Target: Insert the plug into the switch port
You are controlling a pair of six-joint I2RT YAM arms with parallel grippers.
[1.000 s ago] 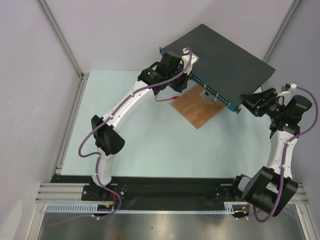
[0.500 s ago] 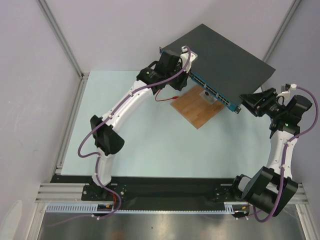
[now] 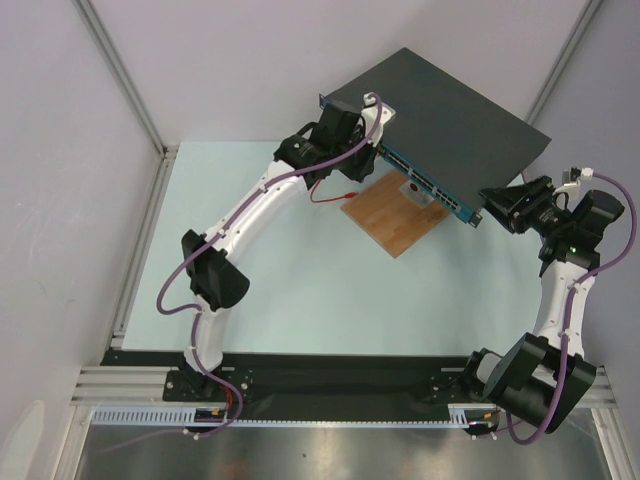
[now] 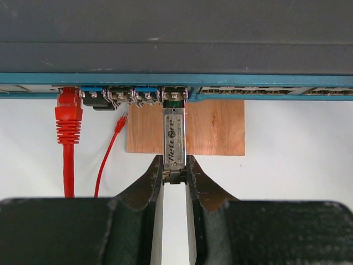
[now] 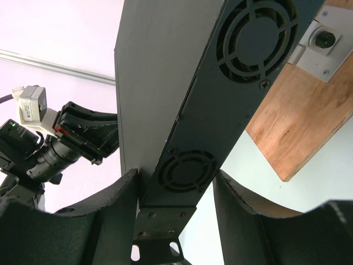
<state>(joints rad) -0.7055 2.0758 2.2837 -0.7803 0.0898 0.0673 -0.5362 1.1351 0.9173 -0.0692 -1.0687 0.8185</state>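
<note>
The switch (image 3: 440, 110) is a flat dark box with a blue port-lined front edge (image 4: 176, 80). It is held in the air above a wooden board (image 3: 395, 215). My left gripper (image 4: 175, 165) is shut on the rear end of the plug (image 4: 175, 138), a slim silver module. The plug's tip sits in the mouth of a port (image 4: 174, 96). In the top view the left gripper (image 3: 372, 135) is at the left part of the front edge. My right gripper (image 5: 175, 179) straddles the switch's right end (image 5: 220, 99), one finger on each face, shut on it.
A thick red cable (image 4: 68, 121) is plugged in left of the module, and a thin red wire (image 4: 110, 149) lies beside it. The wooden board (image 4: 215, 127) lies under the ports. A white bracket (image 5: 320, 41) sits on the board. Frame posts (image 3: 120, 75) flank the table.
</note>
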